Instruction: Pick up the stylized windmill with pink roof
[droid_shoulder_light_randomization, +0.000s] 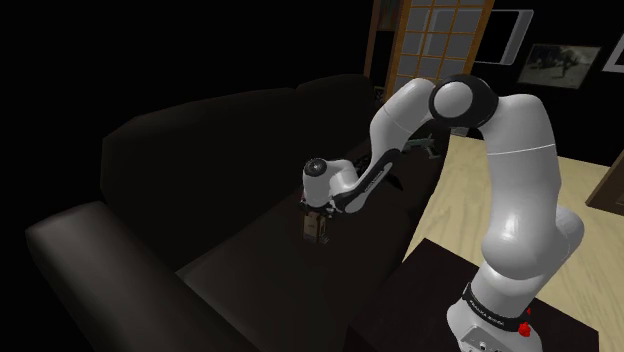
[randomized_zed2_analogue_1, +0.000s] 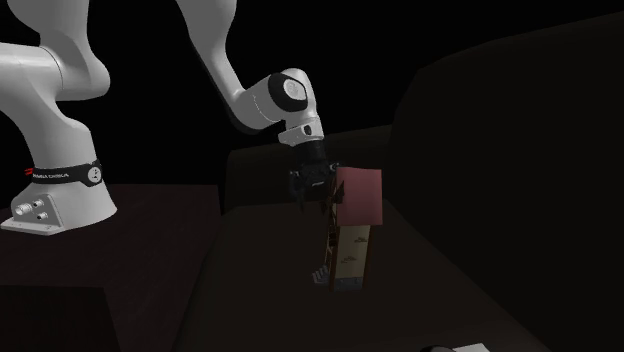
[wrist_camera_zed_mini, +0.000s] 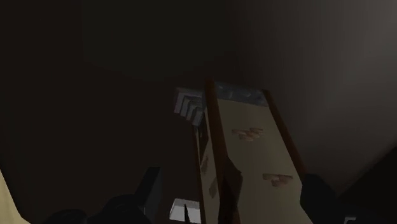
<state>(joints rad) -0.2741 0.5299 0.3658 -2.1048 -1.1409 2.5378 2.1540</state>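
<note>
So the claw (randomized_zed2_analogue_1: 316, 192) is spread open around the pink-roofed windmill (randomized_zed2_analogue_1: 355, 225), which stands on the dark sofa (randomized_zed2_analogue_1: 480, 140)

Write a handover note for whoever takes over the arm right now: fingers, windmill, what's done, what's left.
Gripper: open. The fingers stand apart on either side of the windmill, and one is visibly short of it, so nothing is gripped.
Windmill: pink roof, beige body. It appears to stand on the dark sofa seat, with the gripper up at its roof end.
Done: the approach, and the fingers straddle the windmill.
Left: close the fingers on it, then lift it off the seat.
</note>
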